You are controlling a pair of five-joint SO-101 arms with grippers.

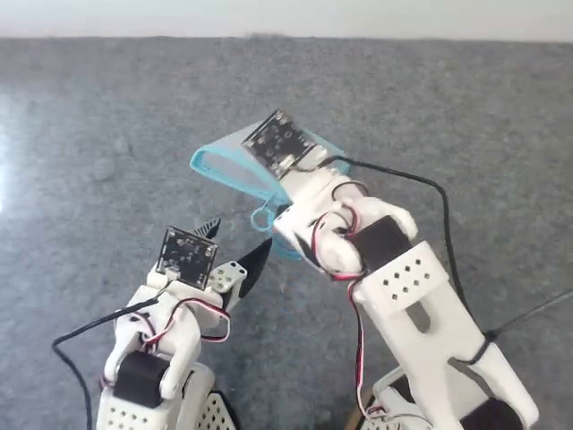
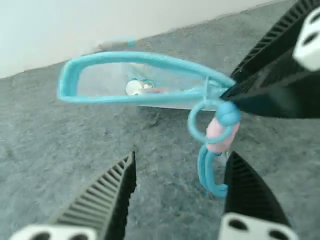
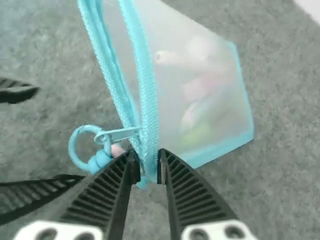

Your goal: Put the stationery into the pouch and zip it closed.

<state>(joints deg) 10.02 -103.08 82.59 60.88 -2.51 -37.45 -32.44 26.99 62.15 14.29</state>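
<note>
Pinching the zipper end of the pouch [image 3: 225, 120] between the narrowed fingers of the right gripper [image 3: 146, 160], near the middle of the grey table [image 1: 89, 134]. Keeping the pouch's blue-edged mouth gaping toward the left, with the stationery [image 3: 197, 85] lying inside, showing dimly through the clear wall. Hovering the left gripper [image 2: 182, 162] just near and left of the pouch, jaws spread wide and gripping nothing. Dangling the zipper pull ring [image 2: 205, 122], with its pink bead [image 2: 217, 135] and blue cord, between the two grippers, just beyond the left one's fingertips.
</note>
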